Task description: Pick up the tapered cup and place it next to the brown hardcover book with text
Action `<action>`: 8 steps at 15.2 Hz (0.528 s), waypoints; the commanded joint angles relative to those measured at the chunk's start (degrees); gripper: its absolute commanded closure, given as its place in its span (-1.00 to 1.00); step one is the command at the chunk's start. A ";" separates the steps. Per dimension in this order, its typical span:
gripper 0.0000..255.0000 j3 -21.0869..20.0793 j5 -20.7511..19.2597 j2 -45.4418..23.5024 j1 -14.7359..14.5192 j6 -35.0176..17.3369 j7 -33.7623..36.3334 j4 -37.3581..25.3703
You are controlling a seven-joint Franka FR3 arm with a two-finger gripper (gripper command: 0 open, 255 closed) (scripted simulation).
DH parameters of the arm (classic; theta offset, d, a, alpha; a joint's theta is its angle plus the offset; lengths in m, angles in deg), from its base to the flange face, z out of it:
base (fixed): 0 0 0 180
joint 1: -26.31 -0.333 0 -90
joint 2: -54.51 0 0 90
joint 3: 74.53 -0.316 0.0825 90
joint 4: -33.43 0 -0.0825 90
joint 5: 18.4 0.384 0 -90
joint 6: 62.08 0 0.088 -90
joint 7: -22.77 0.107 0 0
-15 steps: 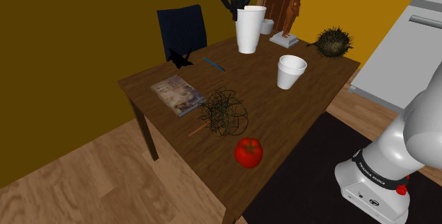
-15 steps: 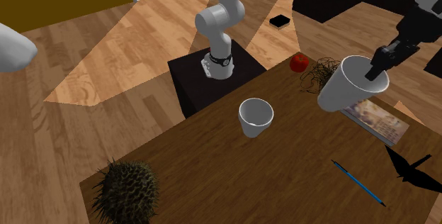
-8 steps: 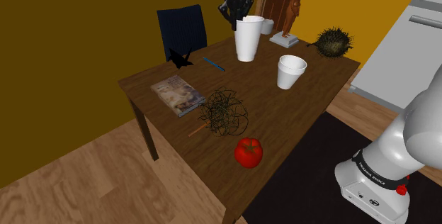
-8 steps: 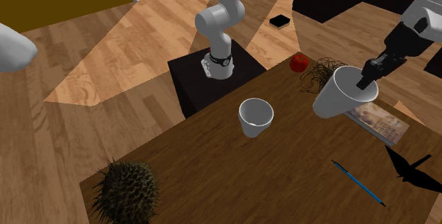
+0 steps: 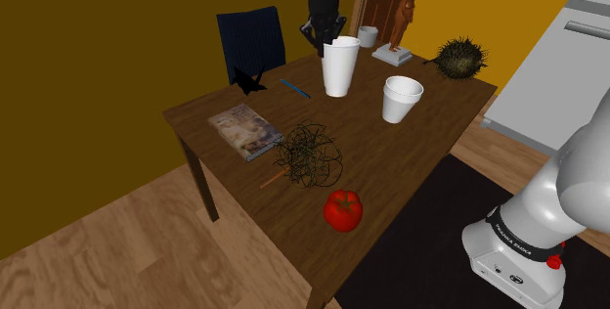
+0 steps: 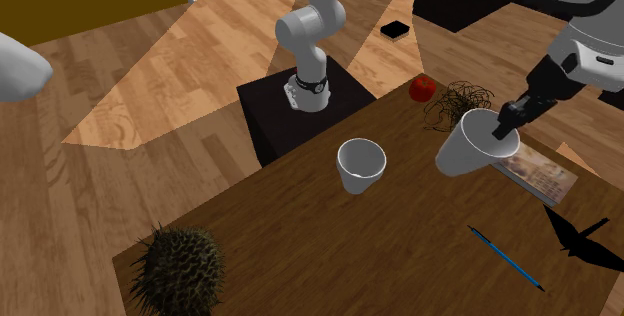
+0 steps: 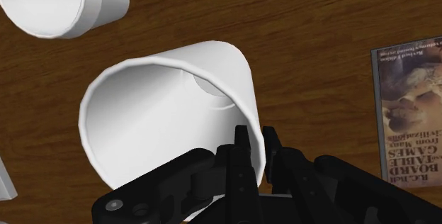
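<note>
Clamps tall white tapered cup [image 5: 339, 67] by rim in black pincer [image 7: 256, 144]; steer toward eight o'clock in shoulder view; lower upright just beside brown lettered hardcover book [image 5: 244, 129].

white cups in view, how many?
3: tall cup gripped at its rim by the hand; short cup standing mid-table; small cup-like one behind, beside the figurine. None seems hidden.
</note>
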State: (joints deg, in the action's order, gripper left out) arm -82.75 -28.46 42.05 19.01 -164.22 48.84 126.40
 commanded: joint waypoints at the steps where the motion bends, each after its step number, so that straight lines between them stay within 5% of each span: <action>1: 1.00 0.04 -0.08 -0.14 0.06 -1.48 0.16 1.29; 8: 1.00 0.15 -0.46 -1.02 0.14 -6.49 0.94 5.49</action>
State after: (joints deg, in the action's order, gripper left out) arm -82.58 -28.82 41.28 19.21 -169.83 49.53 131.27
